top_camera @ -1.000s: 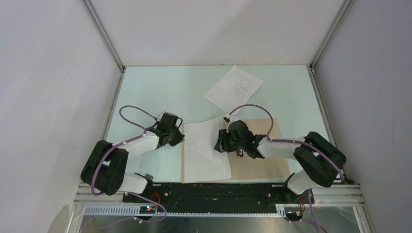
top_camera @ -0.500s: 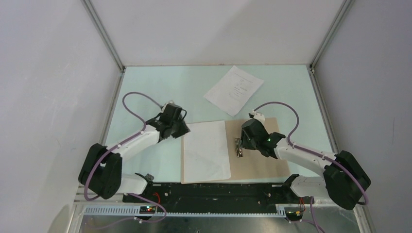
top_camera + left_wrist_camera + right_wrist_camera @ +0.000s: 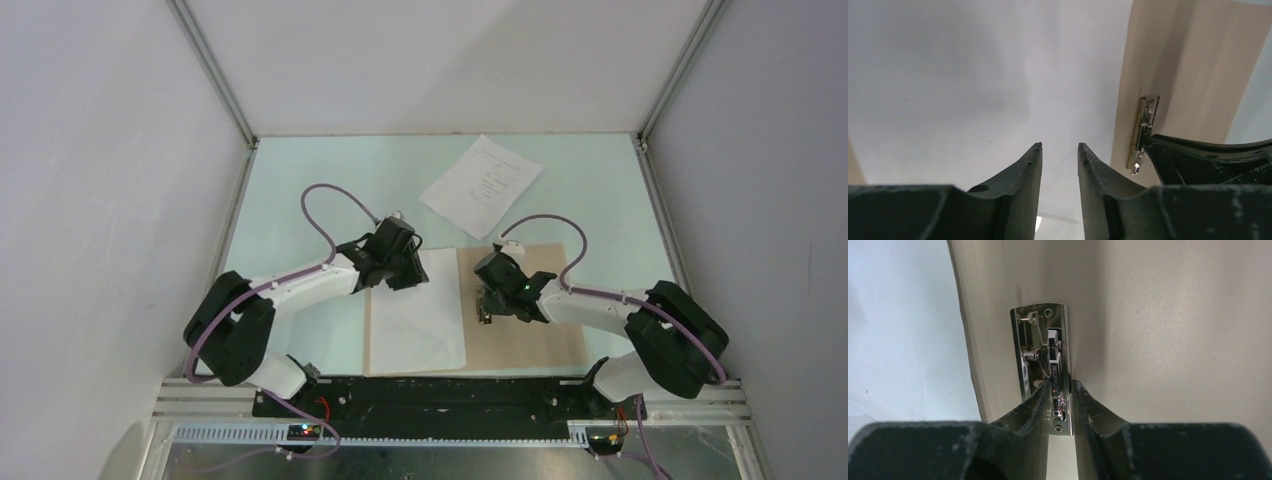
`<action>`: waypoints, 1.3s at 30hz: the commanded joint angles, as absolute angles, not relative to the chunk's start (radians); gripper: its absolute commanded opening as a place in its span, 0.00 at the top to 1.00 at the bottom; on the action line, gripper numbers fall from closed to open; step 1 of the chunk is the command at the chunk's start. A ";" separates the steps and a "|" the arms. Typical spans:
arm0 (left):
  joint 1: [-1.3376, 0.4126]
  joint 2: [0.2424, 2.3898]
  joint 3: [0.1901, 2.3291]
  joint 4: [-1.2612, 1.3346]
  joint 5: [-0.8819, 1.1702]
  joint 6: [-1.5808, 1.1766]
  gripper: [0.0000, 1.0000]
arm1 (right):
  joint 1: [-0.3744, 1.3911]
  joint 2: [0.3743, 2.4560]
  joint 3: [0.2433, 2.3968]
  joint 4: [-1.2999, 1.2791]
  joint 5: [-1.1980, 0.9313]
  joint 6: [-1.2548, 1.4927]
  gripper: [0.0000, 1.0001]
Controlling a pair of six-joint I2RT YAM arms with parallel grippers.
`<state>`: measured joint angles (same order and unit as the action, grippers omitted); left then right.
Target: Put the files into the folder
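Note:
The tan folder (image 3: 545,335) lies open near the table's front edge. The blank sheet (image 3: 415,320) lies on its left half. The printed sheet (image 3: 482,185) lies apart on the table behind it. My left gripper (image 3: 408,270) hovers at the blank sheet's far left corner, its jaws a little apart and empty; in the left wrist view (image 3: 1060,146) white paper (image 3: 973,75) fills the space below it. My right gripper (image 3: 487,298) is at the folder's spine. In the right wrist view (image 3: 1062,382) its fingers are closed on the metal clip (image 3: 1040,340).
The pale green table (image 3: 300,190) is fenced by metal frame posts (image 3: 215,75) and white walls on three sides. The arm bases sit on a black rail (image 3: 450,395) at the near edge. The right arm's fingers show beside the clip (image 3: 1146,117) in the left wrist view.
My left gripper has moved right, onto the blank sheet's far corner. My right gripper has swung out and come back to the clip. The folder and sheet have shifted slightly left.

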<state>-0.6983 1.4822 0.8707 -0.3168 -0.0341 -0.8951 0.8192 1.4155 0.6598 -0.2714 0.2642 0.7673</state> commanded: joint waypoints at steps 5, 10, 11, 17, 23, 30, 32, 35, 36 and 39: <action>-0.703 1.470 0.799 -0.204 0.061 -0.913 0.63 | 0.951 1.558 0.747 -0.247 0.248 0.852 0.79; -0.702 1.477 0.774 -0.152 0.094 -0.934 0.63 | 0.977 1.587 0.752 -0.195 0.207 0.840 0.79; -0.702 1.485 0.778 -0.151 0.095 -0.936 0.63 | 0.977 1.594 0.753 -0.163 0.195 0.830 0.79; -0.701 1.553 0.810 -0.130 0.146 -0.975 0.63 | 0.977 1.616 0.773 -0.090 0.102 0.737 0.79; -0.700 1.596 0.831 -0.109 0.106 -0.976 0.61 | 0.955 1.579 0.774 -0.093 0.066 0.649 0.78; -0.712 1.634 0.849 -0.107 0.059 -0.907 0.60 | 0.918 1.529 0.773 -0.118 0.075 0.648 0.73; -0.719 1.642 0.852 -0.114 0.052 -0.872 0.60 | 0.904 1.511 0.773 -0.116 0.078 0.668 0.72; -0.723 1.646 0.855 -0.157 0.023 -0.834 0.62 | 0.889 1.465 0.774 -0.127 0.100 0.717 0.72; -0.726 1.644 0.851 -0.170 0.008 -0.816 0.63 | 0.888 1.453 0.773 -0.139 0.108 0.738 0.72; -0.729 1.648 0.843 -0.175 0.003 -0.794 0.63 | 0.887 1.399 0.773 -0.173 0.138 0.762 0.72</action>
<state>-0.7200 1.6409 0.8242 -0.1421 0.0551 -0.8715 0.8906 1.4826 0.7654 -0.1349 0.0868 0.7090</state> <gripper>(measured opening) 0.372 0.276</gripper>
